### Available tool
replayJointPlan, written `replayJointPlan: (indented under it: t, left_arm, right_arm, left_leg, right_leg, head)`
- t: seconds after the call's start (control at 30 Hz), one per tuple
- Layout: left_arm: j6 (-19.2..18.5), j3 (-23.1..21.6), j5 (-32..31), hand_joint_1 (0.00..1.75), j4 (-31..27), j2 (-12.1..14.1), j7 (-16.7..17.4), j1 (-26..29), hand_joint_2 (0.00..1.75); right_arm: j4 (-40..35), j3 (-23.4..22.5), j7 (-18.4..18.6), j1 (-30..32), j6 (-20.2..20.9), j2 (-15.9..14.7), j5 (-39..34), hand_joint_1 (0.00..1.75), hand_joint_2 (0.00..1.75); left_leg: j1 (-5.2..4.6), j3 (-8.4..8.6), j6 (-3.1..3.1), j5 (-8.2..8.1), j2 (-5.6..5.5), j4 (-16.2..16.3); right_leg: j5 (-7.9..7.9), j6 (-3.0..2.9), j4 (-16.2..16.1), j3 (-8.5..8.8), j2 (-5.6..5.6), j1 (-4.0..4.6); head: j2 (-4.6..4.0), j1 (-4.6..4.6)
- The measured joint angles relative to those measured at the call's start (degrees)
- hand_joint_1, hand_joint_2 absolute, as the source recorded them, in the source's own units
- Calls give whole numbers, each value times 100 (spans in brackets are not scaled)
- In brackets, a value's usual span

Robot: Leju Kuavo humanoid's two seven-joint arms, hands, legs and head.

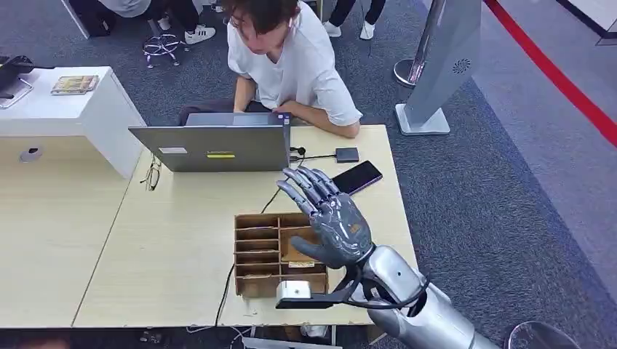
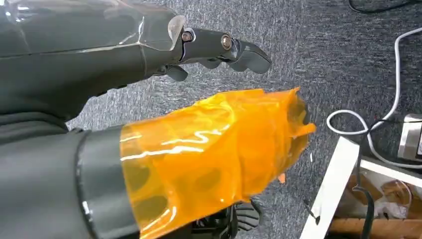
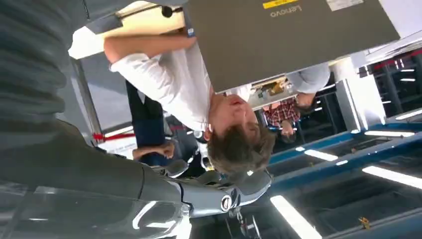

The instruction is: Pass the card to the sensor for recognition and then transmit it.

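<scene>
So the right robot hand (image 1: 335, 222) is up over the worktop (image 1: 167, 240), fingers spread and pointing away toward the laptop (image 1: 218, 145), palm empty as far as I can see. It's hovering right above the cardboard slotted organizer (image 1: 265, 251), covering its right-hand part. The card itself? I honestly can't pick it out. There's a tan flat piece lying in the bigger compartment (image 1: 295, 247) just under the palm, which might be it, but I can't tell for sure. The small white box (image 1: 293, 291) at the near edge of the organizer is the camera mounted on my right wrist.

The left robot hand (image 2: 219, 50) is hanging over the grey carpet (image 2: 318, 45) with its fingers curled in and nothing in them, thumb wrapped in orange film (image 2: 214, 149). Not involved.

If the step is grabbing the card, I'd say come down slowly with the fingers lined up along the slot, not across the dividers, since those thin cardboard walls will snag or the whole organizer will slide. Pinch the card by one edge so a flat face stays free for the reader. Also watch the black cable (image 1: 231, 280) running past the organizer, and the person (image 1: 291, 58) at the laptop sitting close by.
</scene>
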Motion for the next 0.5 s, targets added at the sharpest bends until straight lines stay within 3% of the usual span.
replayJointPlan:
  t: [0.17, 0.5]
  left_arm:
    - [-18, 85, -37, 0, 0, 4, 48, -2, 0]
    - [-41, 166, -148, 0, 0, 7, 138, -4, 0]
  right_arm:
    - [35, 87, -15, -3, 221, -55, -308, 0, 175]
    - [243, 216, 114, -49, 404, -124, -118, 0, 175]
  left_leg:
    - [0, 0, 0, 0, 0, 0]
    - [0, -1, 0, 0, 0, 0]
  right_leg:
    - [0, 0, 0, 0, 0, 0]
    - [0, 0, 0, 0, -1, 0]
  head:
    - [0, 0]
    - [0, 0]
